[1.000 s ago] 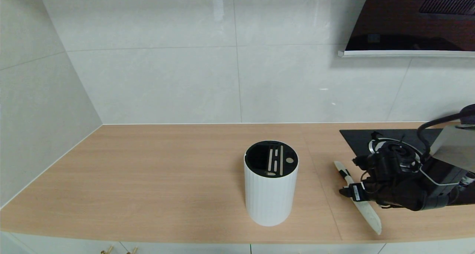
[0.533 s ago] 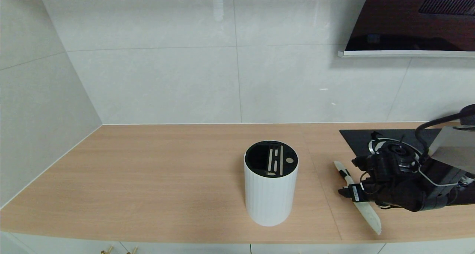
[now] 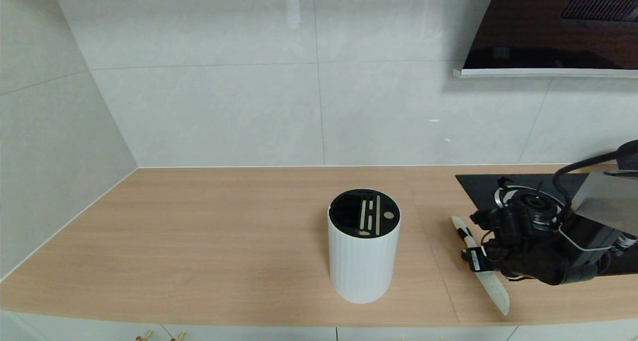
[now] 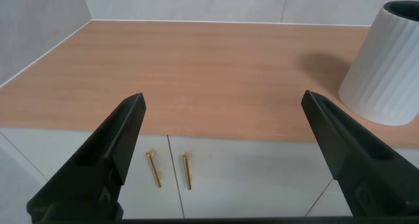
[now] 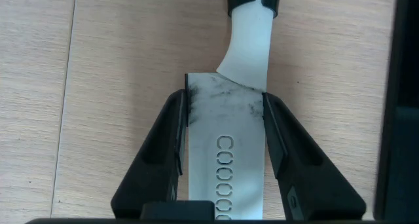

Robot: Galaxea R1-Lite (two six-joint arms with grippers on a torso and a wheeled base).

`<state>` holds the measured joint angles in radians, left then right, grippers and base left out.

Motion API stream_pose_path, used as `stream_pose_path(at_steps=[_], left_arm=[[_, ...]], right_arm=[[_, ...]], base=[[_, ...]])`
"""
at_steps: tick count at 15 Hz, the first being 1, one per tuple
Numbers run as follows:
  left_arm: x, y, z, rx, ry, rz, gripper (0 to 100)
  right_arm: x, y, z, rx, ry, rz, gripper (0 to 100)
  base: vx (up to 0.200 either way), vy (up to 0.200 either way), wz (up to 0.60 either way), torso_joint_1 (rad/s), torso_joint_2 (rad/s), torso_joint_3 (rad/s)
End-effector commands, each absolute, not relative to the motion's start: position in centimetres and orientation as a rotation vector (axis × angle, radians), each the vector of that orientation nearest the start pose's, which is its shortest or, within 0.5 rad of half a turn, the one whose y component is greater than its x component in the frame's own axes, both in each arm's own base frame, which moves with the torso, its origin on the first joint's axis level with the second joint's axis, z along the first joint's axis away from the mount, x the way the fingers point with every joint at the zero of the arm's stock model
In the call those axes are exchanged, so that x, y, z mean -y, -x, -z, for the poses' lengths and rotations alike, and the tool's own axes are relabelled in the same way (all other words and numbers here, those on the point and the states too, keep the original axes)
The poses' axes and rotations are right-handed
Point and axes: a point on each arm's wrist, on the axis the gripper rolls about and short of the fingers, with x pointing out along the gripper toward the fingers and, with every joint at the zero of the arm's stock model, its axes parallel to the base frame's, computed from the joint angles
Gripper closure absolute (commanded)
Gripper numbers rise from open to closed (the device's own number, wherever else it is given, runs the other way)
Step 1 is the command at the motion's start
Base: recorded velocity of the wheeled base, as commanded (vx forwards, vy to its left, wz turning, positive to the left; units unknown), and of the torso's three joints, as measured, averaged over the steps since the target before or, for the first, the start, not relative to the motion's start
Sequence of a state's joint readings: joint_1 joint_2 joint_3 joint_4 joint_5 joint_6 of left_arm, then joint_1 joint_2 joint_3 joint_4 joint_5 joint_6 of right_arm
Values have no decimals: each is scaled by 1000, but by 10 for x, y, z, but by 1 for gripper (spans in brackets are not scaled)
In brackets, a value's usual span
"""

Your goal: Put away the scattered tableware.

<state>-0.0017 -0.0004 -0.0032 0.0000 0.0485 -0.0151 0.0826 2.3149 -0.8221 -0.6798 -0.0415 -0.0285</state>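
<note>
The right gripper (image 3: 476, 259) is clamped across the blade of a white ceramic knife with a black-banded handle (image 3: 492, 282). The knife is at the near right of the light wooden counter (image 3: 224, 241), right of a white ribbed cylindrical holder (image 3: 364, 261). The left gripper (image 4: 222, 101) has its fingers spread wide by the counter's near edge.

White-bladed knife (image 3: 492, 284) lies right of upright white ribbed holder (image 3: 364, 263)
</note>
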Motion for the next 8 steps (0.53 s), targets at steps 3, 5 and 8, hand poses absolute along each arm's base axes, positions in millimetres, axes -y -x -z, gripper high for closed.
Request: stream_pose_path(at_steps=[3,5,8], left_arm=[[-1,23,-76,3,15,-48,0],[-1,23,-76,3,15,-48,0],[-1,23,-76,3,14,-48,0]], right_arm=[[-29,-362,19,-796,74,-50,100],[-29,-361,5,-750,65,-48,100],[-29,-353,-32,-663,54,-54,100]], base=[[0,0,0,0,0,0],[0,0,0,0,0,0],[0,0,0,0,0,0]])
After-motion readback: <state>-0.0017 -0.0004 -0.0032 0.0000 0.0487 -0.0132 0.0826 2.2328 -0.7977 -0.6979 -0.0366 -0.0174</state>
